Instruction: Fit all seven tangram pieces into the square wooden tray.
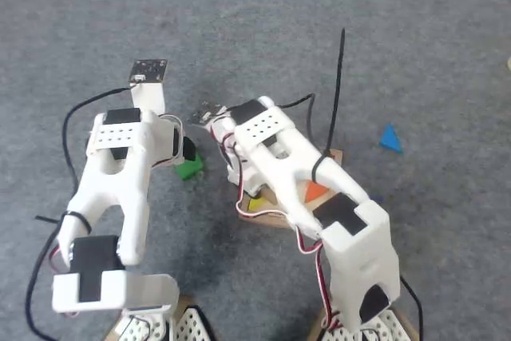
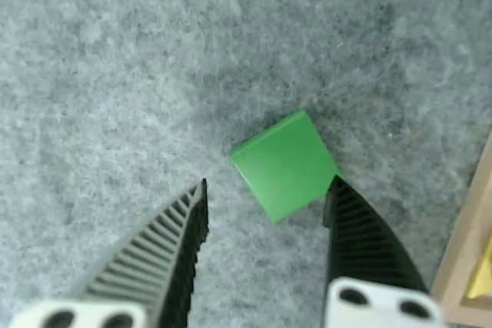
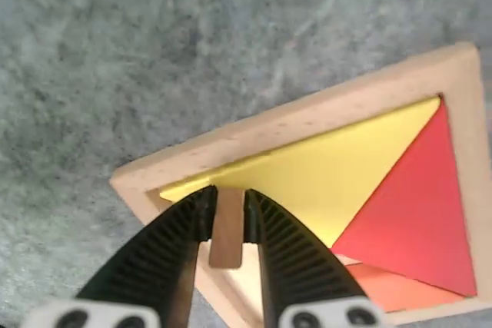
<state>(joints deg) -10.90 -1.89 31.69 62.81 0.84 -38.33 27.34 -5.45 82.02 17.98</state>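
Item one: your right gripper [image 3: 228,193], closed narrow on a thin tan piece [image 3: 227,240] held on edge, just inside one corner of the tray [image 3: 307,124]. Item two: a yellow triangle [image 3: 330,182], a red triangle [image 3: 419,205] and an orange piece [image 3: 392,291], all lying flat within the tray. The red met the yellow along one edge. Item three: your left gripper [image 2: 267,184], spread wide around a green square [image 2: 286,165] that lay on the grey mat [image 2: 115,51] just outside the tray's frame. One jaw stood at the square's corner and the other stood apart from it. Item four: a blue triangle [image 1: 390,140], on the mat well apart from the tray. The step in hand appeared to be seating the tan piece in the tray's bare corner. To do it well, you needed to line its long edge with the inner wall of the tray and lower it until it met the floor. You also needed to release only once it could not tip onto the yellow triangle. For the green square, you would have done best to turn the wrist so both jaws met flat sides rather than a corner, then close centred, since a corner grip was likely to spin the piece away from the tray.
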